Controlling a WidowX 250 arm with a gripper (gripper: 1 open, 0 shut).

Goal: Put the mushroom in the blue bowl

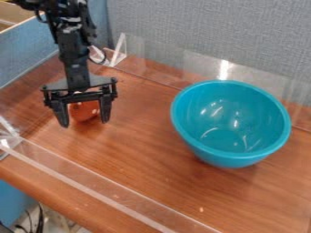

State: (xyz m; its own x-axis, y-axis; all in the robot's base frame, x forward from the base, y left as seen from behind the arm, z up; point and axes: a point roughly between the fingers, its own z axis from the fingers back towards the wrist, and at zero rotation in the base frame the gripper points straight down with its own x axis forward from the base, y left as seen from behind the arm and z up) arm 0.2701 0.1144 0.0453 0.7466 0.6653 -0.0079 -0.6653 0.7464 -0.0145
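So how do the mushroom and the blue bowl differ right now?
The mushroom is small and orange-brown; the blue bowl is teal and several times wider. The mushroom sits on the left between the fingers of the open hand; the bowl stands apart on the right, with nothing in it. Both look glossy and rest on the wooden table.
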